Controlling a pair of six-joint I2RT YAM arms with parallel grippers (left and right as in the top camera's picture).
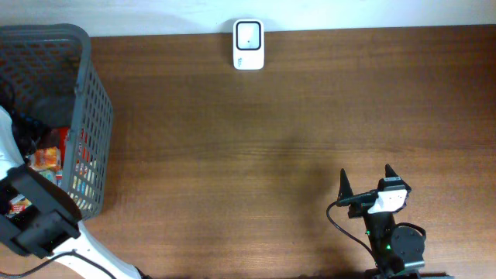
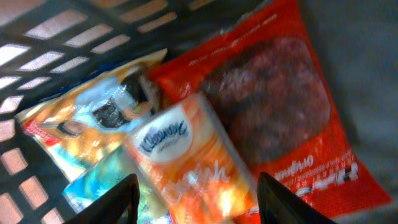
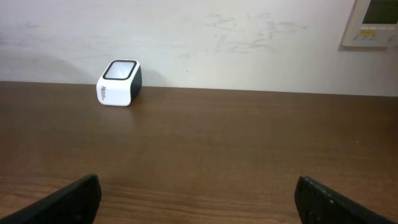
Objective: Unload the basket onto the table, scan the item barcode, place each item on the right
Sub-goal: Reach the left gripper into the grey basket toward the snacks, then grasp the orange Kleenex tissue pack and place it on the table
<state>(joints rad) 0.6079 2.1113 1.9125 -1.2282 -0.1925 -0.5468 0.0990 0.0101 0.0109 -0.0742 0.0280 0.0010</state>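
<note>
The tissue pack (image 2: pixel 186 155) is blurred, its lower end cut off by the picture's bottom edge.

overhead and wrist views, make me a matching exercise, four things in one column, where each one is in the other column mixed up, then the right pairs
Things:
1. scanner
2. basket
3. tissue pack
4. right tool

Places:
a. over the near edge of the table, open and empty
b. inside the basket, next to a red bag
c. at the far edge of the table
d. at the left end of the table

Pairs: 1-c, 2-d, 3-b, 4-a
</note>
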